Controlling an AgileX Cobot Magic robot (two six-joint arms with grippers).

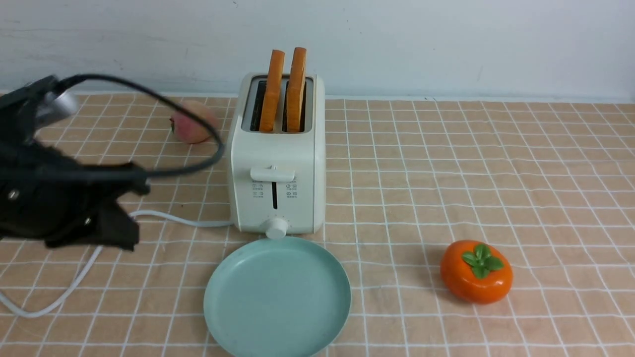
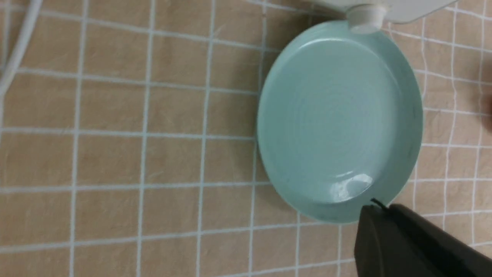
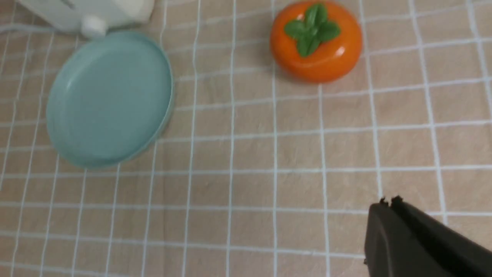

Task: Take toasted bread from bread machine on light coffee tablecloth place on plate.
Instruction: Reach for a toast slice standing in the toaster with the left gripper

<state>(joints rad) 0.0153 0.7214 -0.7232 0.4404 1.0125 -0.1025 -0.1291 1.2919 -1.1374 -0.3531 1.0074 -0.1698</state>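
In the toaster both slices stand upright, above the bare plate, so we judge ourselves at the start, both grippers pressed together, needing one opened and raised to a crust

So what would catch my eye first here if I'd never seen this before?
Probably the glossy orange persimmon, alone on the right of the checked cloth. Next, two slices of toast poking up from the white toaster near the back wall, with an empty green plate just in front.
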